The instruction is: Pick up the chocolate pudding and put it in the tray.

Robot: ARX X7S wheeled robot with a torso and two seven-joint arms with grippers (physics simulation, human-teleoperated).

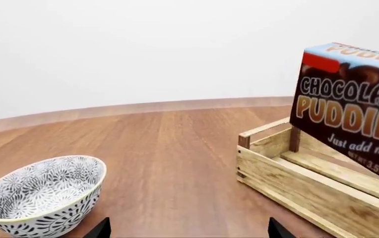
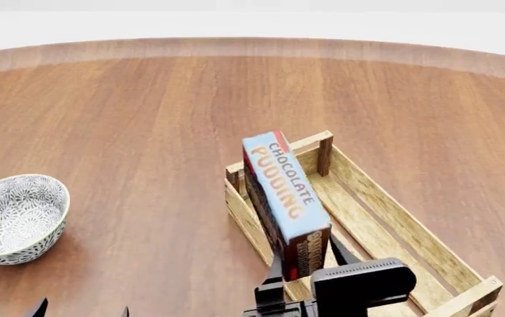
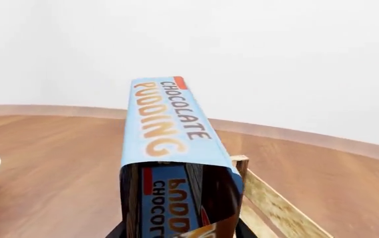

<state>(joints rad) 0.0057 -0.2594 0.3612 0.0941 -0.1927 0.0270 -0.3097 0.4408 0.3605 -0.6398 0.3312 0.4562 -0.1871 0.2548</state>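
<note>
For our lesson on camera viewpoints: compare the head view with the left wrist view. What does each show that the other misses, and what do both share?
Only the head view shows the right gripper clamped on the chocolate pudding, plus the tray's full length to its near end.

Only the left wrist view shows the carton's brown front face with "Just add milk" lettering.

Both show the patterned bowl, the tray and the pudding held above it.

The right arm (image 2: 358, 282) is showing as a matte black, blocky housing with rounded corners, with darker angular links beneath it and two thin black struts slanting up from it. Of the left gripper (image 1: 186, 229) only two small black, pointed tips are showing, plain and unmarked, with no cables or screws visible.
</note>
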